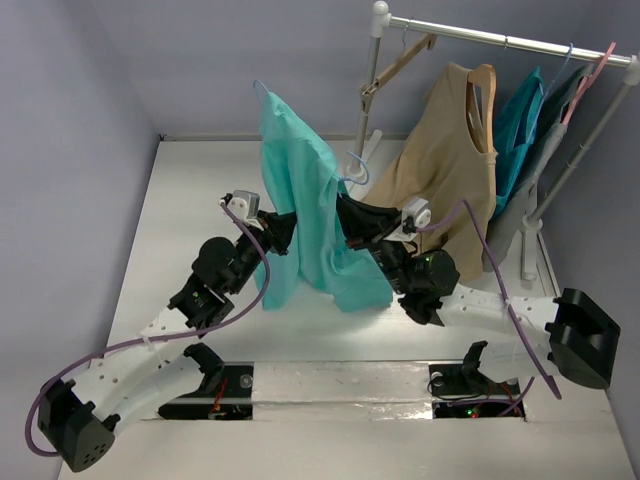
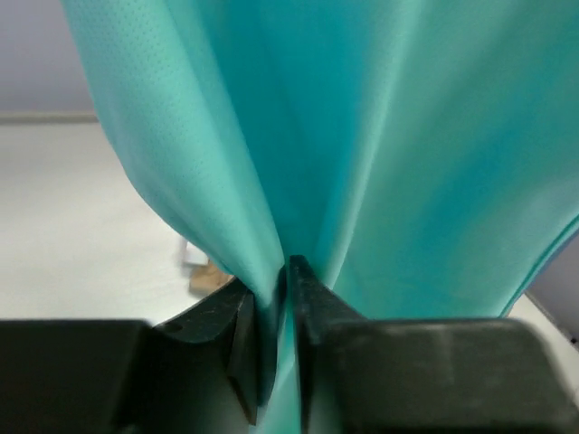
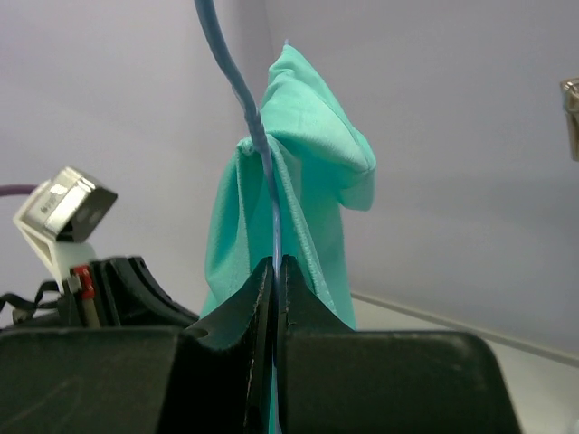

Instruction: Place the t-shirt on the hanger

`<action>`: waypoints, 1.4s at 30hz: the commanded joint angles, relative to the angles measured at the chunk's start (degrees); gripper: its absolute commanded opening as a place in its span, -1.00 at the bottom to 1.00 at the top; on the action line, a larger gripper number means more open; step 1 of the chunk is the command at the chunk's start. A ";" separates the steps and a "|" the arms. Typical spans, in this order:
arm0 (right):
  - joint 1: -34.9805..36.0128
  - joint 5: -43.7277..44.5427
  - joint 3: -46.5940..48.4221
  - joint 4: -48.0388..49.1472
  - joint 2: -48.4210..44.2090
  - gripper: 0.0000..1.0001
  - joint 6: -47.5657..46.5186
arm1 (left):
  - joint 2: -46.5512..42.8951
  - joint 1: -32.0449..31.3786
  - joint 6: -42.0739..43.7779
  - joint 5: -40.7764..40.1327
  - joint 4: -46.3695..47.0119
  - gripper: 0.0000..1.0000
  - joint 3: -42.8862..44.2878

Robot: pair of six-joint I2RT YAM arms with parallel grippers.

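Note:
The turquoise t-shirt [image 1: 300, 190] hangs draped over the thin light-blue hanger, which is held upright above the table's middle. The hanger's curved hook [image 1: 357, 172] sticks out on the shirt's right side. My left gripper [image 1: 283, 232] is slightly open and opening, a fold of the t-shirt [image 2: 362, 136] loose between its jaws [image 2: 282, 271]. My right gripper [image 1: 346, 216] is shut on the hanger's thin blue rod [image 3: 256, 127], which rises from its closed jaws [image 3: 274, 264] into the t-shirt [image 3: 303, 154] bunched around it.
A clothes rack [image 1: 500, 40] stands at the back right, its upright pole [image 1: 372, 75] close behind the shirt. On it hang a bare wooden hanger [image 1: 400, 65], a tan sleeveless top [image 1: 445, 170] and darker teal garments [image 1: 520, 130]. Walls close in on the left and at the back.

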 commanded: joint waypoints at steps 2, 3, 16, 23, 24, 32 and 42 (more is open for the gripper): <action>0.26 -0.24 5.75 9.56 1.05 -1.00 -0.46 | -3.13 -0.58 -1.79 -7.34 -3.72 -0.52 4.86; 0.26 0.37 5.58 8.42 1.05 -1.00 0.15 | -5.31 -0.58 -2.05 -8.32 -4.07 -0.11 5.56; 0.26 1.87 3.38 -1.61 0.61 -1.00 6.13 | -7.45 -0.58 -11.89 -3.41 -0.49 0.24 10.93; 0.26 0.73 1.71 -5.39 0.43 -1.00 8.85 | -0.33 -0.58 -17.86 -1.39 5.59 0.31 13.04; 0.26 0.64 1.36 -5.83 0.43 -1.00 9.21 | 0.55 -0.58 -18.57 -0.95 6.73 0.33 12.43; 0.78 -0.15 1.36 -7.67 2.37 -1.00 9.91 | 2.66 -0.58 -25.07 -1.38 14.73 0.45 9.53; 3.07 1.95 3.55 -9.52 5.09 -1.00 5.17 | 6.62 -0.58 -29.30 -8.24 7.09 0.39 10.84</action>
